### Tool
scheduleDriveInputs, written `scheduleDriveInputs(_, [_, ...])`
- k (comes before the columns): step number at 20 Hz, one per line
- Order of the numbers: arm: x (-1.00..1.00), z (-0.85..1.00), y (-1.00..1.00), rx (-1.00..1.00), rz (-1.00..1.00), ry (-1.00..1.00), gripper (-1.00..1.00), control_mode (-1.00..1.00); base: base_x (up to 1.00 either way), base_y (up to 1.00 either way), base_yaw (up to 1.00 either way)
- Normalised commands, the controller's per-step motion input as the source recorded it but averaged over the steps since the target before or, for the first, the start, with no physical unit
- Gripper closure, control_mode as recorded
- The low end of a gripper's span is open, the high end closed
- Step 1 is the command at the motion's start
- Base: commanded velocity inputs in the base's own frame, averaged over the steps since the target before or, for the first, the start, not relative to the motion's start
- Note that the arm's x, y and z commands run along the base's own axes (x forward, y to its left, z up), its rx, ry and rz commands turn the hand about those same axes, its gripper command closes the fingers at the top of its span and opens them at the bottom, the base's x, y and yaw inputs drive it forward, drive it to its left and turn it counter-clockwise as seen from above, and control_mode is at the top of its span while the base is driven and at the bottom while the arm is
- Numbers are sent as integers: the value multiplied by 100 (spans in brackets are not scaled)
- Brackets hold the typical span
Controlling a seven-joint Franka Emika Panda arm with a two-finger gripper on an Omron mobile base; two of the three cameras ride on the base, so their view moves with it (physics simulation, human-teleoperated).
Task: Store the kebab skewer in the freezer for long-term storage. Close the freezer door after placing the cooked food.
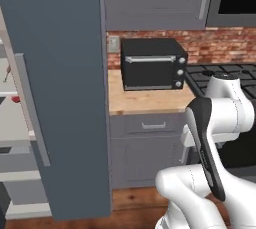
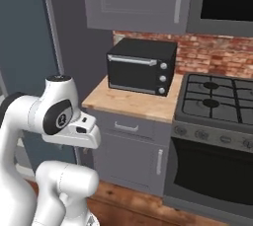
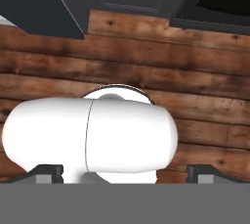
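Above the wooden floor the gripper points down, fingers wide and empty; the freezer door stands open.

Open freezer door stands left of a counter; toaster oven sits on its back edge, stove to its right.

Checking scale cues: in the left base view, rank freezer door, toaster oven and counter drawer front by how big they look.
1. Freezer door, by far the largest; it is also nearest the camera, which inflates it.
2. Toaster oven.
3. Drawer front, smallest.
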Motion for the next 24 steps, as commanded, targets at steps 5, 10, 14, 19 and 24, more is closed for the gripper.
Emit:
scheduleDriveInputs(5, [0, 0, 0, 0, 0, 0, -100, 100, -18, 71, -7])
scheduleDriveInputs(10, [0, 0, 0, 0, 0, 0, -100, 100, -32, 79, -11])
scheduleDriveInputs(14, [0, 0, 0, 0, 0, 0, -100, 100, -39, 76, -12])
scheduleDriveInputs(19, [0, 0, 0, 0, 0, 0, -100, 100, -47, 74, -12])
scheduleDriveInputs(24, [0, 0, 0, 0, 0, 0, -100, 100, -46, 86, -15])
